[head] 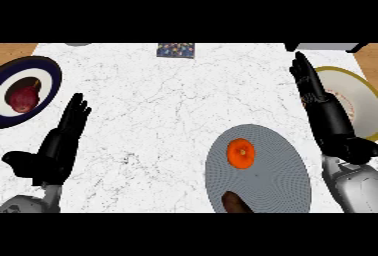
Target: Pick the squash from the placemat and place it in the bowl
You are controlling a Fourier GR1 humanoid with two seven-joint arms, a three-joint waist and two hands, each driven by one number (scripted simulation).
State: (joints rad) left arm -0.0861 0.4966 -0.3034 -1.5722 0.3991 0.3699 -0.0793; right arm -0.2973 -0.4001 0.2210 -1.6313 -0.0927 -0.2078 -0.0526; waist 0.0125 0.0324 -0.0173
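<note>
One squash (241, 152) on placemat (277, 170); one bowl (353, 95); two hands.

No text, label or number can be read anywhere (the patterned box (176, 50) at the desk's far edge shows only blurred colours).

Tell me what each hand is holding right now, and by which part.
Nothing is held. The left hand and right hand are both open with straight fingers; the squash lies untouched on the placemat.
</note>
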